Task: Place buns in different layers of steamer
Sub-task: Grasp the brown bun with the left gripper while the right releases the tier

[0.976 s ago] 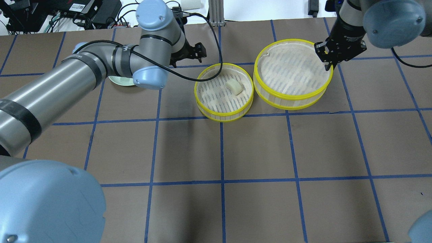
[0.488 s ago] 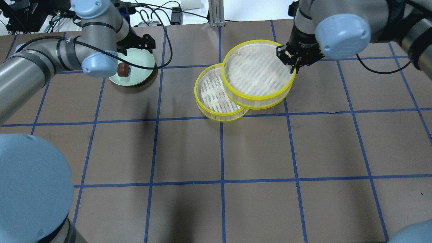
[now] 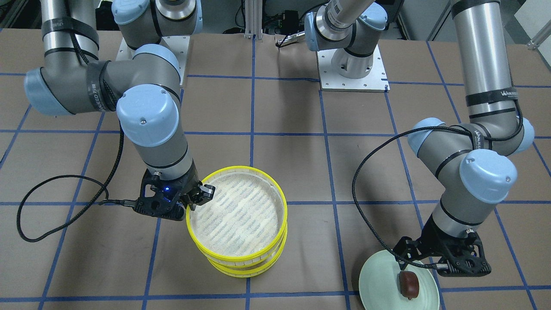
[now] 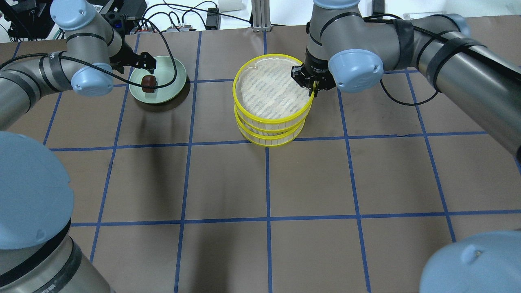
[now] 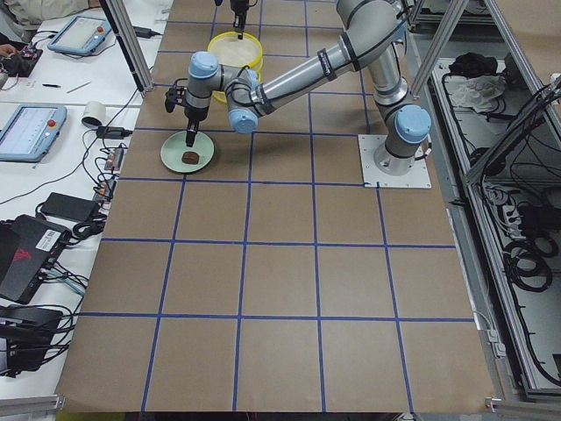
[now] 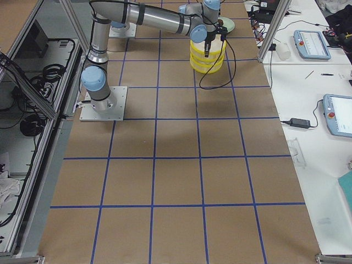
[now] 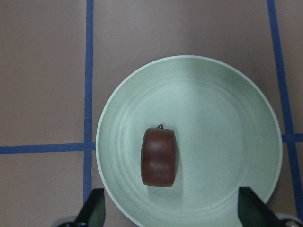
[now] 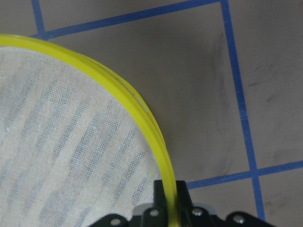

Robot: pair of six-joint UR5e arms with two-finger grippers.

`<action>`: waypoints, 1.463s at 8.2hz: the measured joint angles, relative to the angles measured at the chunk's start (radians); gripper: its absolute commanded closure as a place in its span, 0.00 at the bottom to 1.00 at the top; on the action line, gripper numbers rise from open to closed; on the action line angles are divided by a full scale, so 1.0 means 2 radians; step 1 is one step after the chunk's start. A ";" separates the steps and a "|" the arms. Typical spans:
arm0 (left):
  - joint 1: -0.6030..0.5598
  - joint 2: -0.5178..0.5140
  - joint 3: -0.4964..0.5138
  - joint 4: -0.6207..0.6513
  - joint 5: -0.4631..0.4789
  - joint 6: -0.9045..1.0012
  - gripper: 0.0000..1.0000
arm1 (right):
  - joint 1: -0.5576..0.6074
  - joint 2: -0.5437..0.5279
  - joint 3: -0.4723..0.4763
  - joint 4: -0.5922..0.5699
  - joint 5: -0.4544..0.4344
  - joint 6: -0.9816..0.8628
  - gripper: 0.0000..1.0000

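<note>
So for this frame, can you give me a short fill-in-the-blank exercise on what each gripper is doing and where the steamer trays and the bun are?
The right gripper is shut on the yellow ____ of the upper steamer tray.
The bun on the pale green plate is dark reddish-____ in colour.
The left gripper hangs over the plate with its jaws ____.
The upper steamer tray is held just above a lower steamer tray, ____ trays in all.
Missing words: rim, brown, open, two.
</note>
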 measured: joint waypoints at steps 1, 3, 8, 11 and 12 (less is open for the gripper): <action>0.003 -0.011 0.000 0.000 -0.001 0.006 0.01 | 0.003 0.009 0.000 -0.011 0.006 0.005 1.00; 0.004 -0.036 0.000 0.010 -0.008 0.010 0.01 | 0.003 0.023 0.001 -0.020 0.011 0.008 1.00; 0.005 -0.082 0.007 0.040 -0.019 0.011 1.00 | 0.001 0.029 0.002 -0.020 0.010 0.009 1.00; 0.005 -0.082 0.010 0.038 -0.024 0.021 1.00 | 0.001 0.030 0.002 -0.020 0.010 0.011 1.00; 0.004 -0.076 0.010 0.037 -0.025 0.021 1.00 | 0.001 0.031 0.002 -0.020 0.011 0.011 0.90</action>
